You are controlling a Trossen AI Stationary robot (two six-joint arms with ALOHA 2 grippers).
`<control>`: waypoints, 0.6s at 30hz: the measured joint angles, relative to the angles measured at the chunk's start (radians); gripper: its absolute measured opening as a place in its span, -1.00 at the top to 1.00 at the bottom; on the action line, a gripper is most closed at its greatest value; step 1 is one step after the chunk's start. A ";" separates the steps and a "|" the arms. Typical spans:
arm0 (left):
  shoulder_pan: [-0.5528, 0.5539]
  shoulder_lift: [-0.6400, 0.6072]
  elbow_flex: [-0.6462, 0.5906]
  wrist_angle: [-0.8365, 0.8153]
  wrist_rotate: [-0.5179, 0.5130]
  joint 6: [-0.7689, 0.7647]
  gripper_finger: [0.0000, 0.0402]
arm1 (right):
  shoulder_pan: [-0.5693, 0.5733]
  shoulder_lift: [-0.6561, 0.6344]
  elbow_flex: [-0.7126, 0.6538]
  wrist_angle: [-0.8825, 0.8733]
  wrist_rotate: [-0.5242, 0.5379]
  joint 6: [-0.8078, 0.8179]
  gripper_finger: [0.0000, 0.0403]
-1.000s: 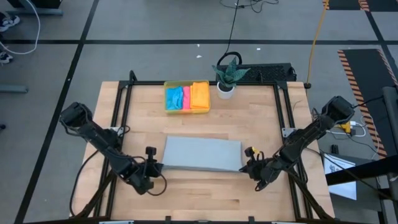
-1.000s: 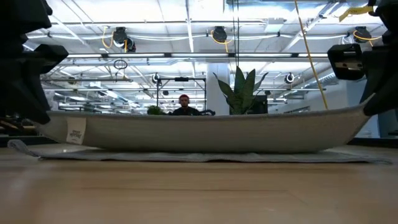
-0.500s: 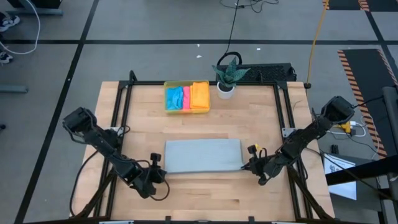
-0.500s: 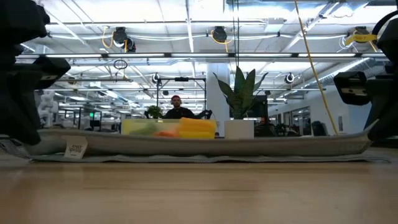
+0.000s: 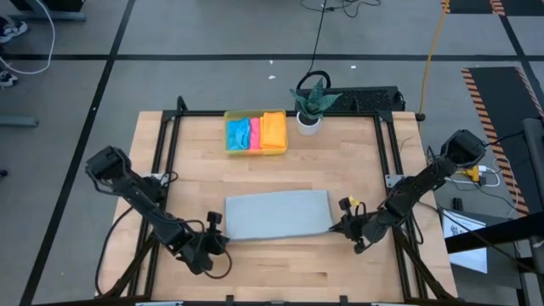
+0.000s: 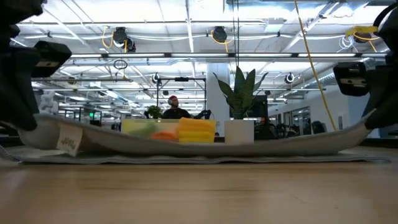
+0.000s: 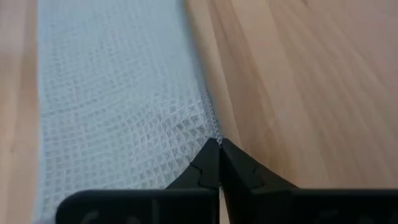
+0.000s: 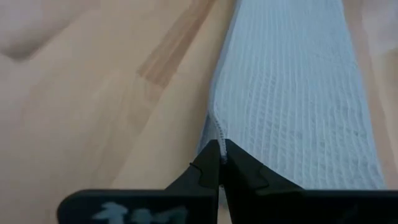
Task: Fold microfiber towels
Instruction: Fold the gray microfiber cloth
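The grey towel [image 5: 276, 213] lies mid-table, long axis running left to right. The left gripper [image 5: 214, 231] pinches its near-left corner, the right gripper [image 5: 342, 223] its near-right corner, both clamped tight, equally close; the far edge lies straight ahead.

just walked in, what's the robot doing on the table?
It is folding a light grey towel in the middle of the table. The left end effector and right end effector each pinch a near corner, the edge held just off the wood. Three folded towels sit in a yellow tray at the back.
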 joint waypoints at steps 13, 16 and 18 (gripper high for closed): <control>0.028 0.080 0.000 0.032 0.108 -0.066 0.64 | 0.000 -0.014 0.000 -0.032 0.003 0.001 0.99; 0.025 0.023 0.000 0.000 0.130 -0.092 0.52 | 0.000 -0.014 0.000 -0.033 0.003 0.005 0.99; 0.026 -0.021 0.000 -0.042 0.139 -0.108 0.44 | -0.001 -0.014 0.000 -0.033 0.003 0.012 0.99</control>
